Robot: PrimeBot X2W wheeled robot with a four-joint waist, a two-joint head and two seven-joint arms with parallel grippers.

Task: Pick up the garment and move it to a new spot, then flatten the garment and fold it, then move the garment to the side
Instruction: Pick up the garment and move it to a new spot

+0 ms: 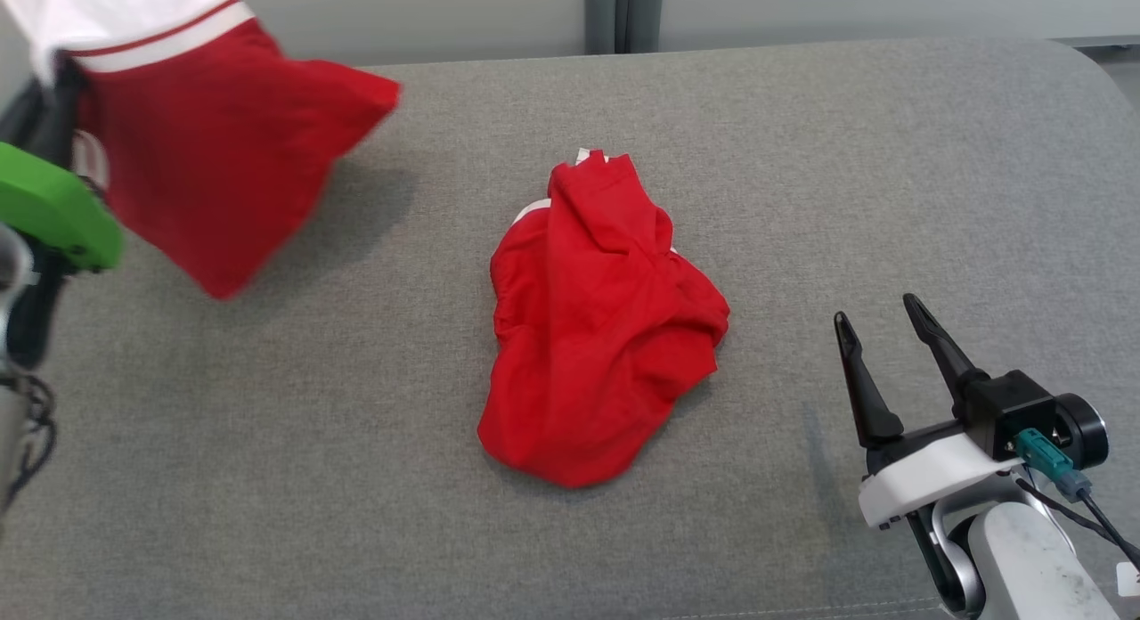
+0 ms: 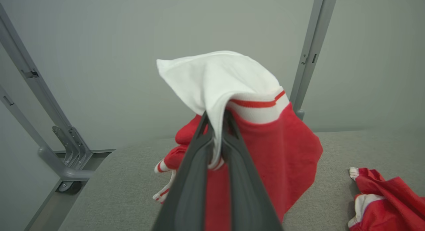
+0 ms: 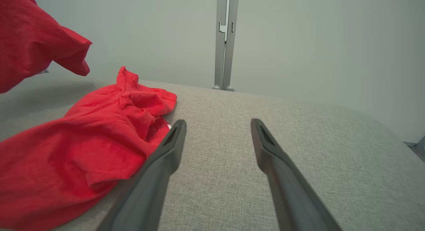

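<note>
A: What did you log for the left jaws?
B: Closed almost together. Both fingers [image 2: 245, 191] clamped on a fold of the held garment [image 2: 282, 148]. White fabric was pinched between them and draped over the tips. Just below ran a white band with a red stripe, then the red body hanging down.
A: Where was that garment?
B: Raised over the far left of the worktop [image 1: 891, 175], up by the left arm's green cover [image 1: 53, 210]. Its lower corner looked clear of the surface, with a shadow on the grey cloth to its right. Bits of white-and-red trim dangled past the fingers in the left wrist view.
A: And the right jaws?
B: Spread wide, nothing between them. Their fingers [image 1: 859, 379] pointed away from the robot, low at the near right of the worktop.
A: Anything near them?
B: A second red garment [image 1: 597, 335], crumpled in a heap mid-worktop, with a sliver of white at its far edge. It lay to the left of the right jaws, apart from them in the head view, and well apart from the held one.
A: Background?
B: A grey upright post [image 1: 623, 14] stood behind the worktop's far edge, with a plain pale wall beyond. Grey frame rails [image 2: 63, 148] stood beside the worktop's edge in the left wrist view.
</note>
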